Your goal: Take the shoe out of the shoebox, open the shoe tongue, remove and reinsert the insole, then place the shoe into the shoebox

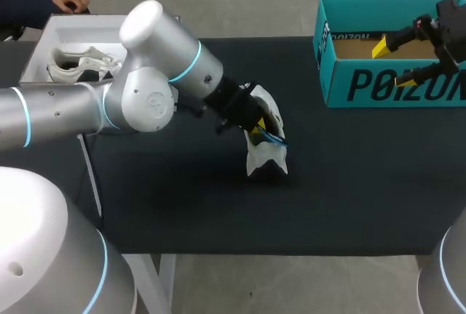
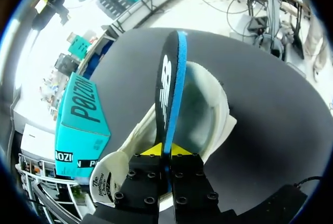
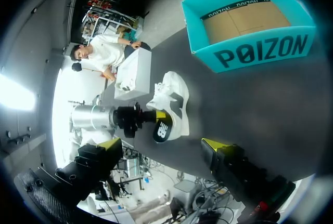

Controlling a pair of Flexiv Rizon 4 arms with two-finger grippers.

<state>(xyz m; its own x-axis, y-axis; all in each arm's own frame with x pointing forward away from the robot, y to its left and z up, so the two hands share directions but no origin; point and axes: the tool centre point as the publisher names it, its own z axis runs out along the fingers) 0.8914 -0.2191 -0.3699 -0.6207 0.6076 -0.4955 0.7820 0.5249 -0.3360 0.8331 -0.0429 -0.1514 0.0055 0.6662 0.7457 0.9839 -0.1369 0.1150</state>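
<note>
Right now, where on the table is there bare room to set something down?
The table strip in front of the shoe is bare; so is the stretch between shoe and shoebox. Crowded at the shoe, where the left arm holds the insole.

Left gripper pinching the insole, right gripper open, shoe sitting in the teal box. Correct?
One thing is off: the shoe isn't in the teal box. It lies on the black table, and the box holds nothing, as the head view shows. The rest holds: left gripper pinching the insole, right gripper open.
</note>
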